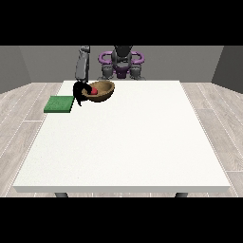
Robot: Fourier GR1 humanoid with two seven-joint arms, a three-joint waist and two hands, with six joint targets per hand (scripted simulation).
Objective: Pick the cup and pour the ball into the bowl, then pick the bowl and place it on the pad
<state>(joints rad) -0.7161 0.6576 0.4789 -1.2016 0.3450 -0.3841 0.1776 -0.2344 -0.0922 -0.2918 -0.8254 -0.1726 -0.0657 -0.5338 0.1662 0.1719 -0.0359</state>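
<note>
One black hand (79,93), at the view's left, I see reaching down with fingers curled on the rim of the tilted brown wooden bowl (103,92). Inside lies the small red ball (94,90); the flat green square pad (59,104) is just beside, on the white table (128,147).

Bowl (102,92): brown, wooden-looking, wide and shallow; at the table's far left area, tilted so that its opening faces partly toward the camera (its left rim is partly hidden behind a dark shape).
Ball (94,90): small, red, inside the bowl near its left rim.
Pad (59,104): flat green square, lying at the table's left edge, just left of the bowl and apart from it; nothing rests on it.
Cup: cannot be made out in this view.
</note>
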